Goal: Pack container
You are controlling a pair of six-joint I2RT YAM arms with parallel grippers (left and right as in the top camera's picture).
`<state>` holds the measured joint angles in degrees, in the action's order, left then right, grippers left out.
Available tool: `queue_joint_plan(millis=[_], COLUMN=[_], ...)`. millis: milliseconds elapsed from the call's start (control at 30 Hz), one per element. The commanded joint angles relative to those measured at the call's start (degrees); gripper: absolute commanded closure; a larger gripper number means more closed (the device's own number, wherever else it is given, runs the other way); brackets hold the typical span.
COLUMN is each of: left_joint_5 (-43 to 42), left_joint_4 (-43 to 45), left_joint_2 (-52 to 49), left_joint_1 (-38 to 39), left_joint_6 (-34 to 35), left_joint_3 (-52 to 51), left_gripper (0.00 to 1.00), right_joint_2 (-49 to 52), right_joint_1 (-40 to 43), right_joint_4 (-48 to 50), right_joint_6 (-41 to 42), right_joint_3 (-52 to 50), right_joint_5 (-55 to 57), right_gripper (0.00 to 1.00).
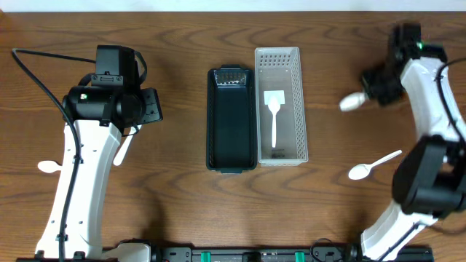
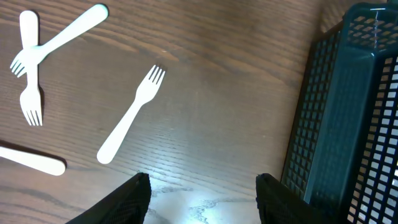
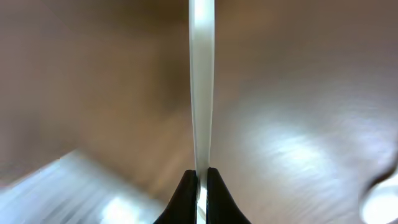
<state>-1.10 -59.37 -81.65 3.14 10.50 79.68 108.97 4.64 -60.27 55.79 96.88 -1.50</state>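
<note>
L pincer hung open well above the bench, its two dark fingers spread wide w/ nothing btwn them. Just past it on the wood lay a single fork, white, tines pointing away. To its left a blunt white handle end poked in from the frame edge. Farther off lay a crossed pair of forks, one over the other & touching. On the right of that view rose the mesh wall of the black basket. R pincer was clamped tight on the thin handle of a held spoon, seen edge-on & running straight away from the cam. The rest of that view was too blurred to read. Overhead, on the robot's side of the bench, a loose spoon lay near the R arm. A half-hidden spoon lay by the L arm, its handle under the arm. Mid-bench the long black basket stood beside the white basket, touching or nearly so. A white utensil lay lengthwise inside the white one, head toward the far end. Farther back on the R side, the held spoon's bowl stuck out toward the baskets, well apart from them.
</note>
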Motion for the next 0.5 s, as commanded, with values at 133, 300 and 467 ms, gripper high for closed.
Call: queue_joint_plan(millis=[133, 300, 467], left_joint_5=[0.5, 0.5, 0.5], left_joint_4=[-0.2, -0.2, -0.2], left_joint_2=[-0.1, -0.1, -0.1], left_joint_1=[-0.2, -0.2, -0.2], left_joint_6=[-0.1, -0.1, -0.1], left_joint_3=[0.4, 0.4, 0.4], left_gripper=[0.42, 0.42, 0.42], right_joint_2=[-4.0, 0.2, 7.0], right_joint_1=[-14.4, -19.8, -23.6], right_joint_4=[0.0, -1.5, -3.5], right_joint_6=[-4.6, -4.6, -7.9], right_joint_3=[5.4, 5.2, 5.2], right_joint_5=[0.9, 1.4, 0.5], right_gripper=[0.99, 0.99, 0.99])
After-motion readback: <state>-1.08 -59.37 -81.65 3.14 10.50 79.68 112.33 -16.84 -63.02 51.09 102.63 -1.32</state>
